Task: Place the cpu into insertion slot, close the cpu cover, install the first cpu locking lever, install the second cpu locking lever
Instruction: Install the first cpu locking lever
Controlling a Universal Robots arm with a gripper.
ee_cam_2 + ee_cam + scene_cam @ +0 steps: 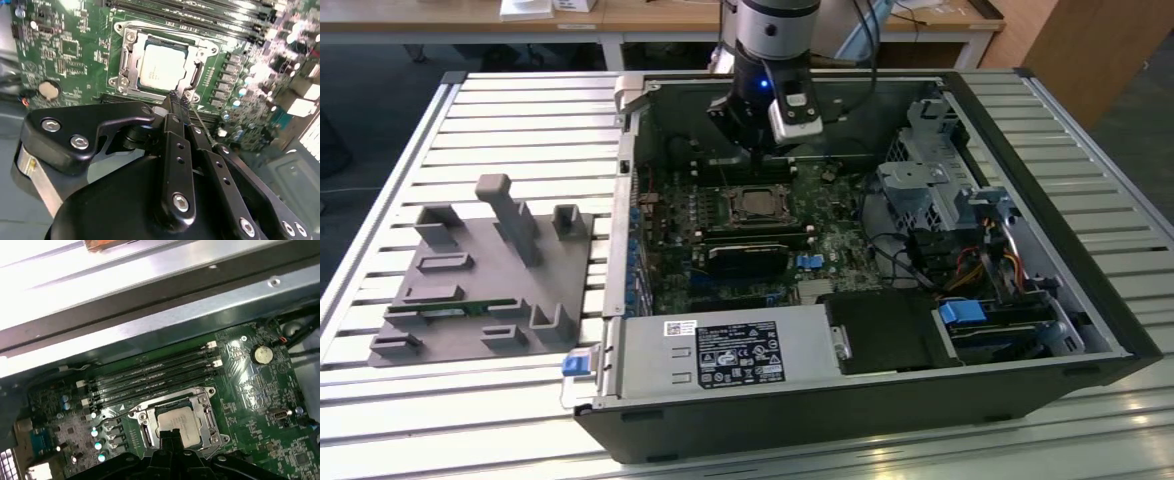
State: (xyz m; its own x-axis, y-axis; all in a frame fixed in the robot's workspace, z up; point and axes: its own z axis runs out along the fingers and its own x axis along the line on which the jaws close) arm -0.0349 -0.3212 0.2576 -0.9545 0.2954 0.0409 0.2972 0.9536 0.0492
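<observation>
Nearest me in the exterior view is the dark near wall of the open computer case. Just behind it sits a silver box with a white label. The case lies on a slatted metal table. On the exterior view's left, apart from the case, stands a grey plastic rack. Farther in, the chip lies flat in the middle of the green board. The gripper hangs just on its far side, low inside the case.

In the second wrist view the gripper's black body is closest to me. Its two fingers run side by side to tips drawn together, and I see no gap between them. Those tips sit at one corner of the socket. A thin metal rod runs right alongside the fingers; the tips do not pinch it. The chip sits in the socket, and the cover plate lies flat around it, the chip's pale top showing through the cut-out. A coin battery sits well off to the side on the board.

In the first wrist view the closed tips overlap the near edge of the cover plate, just beside the chip. Beyond the socket run four long black memory slots, and past them the case's bright metal wall.
</observation>
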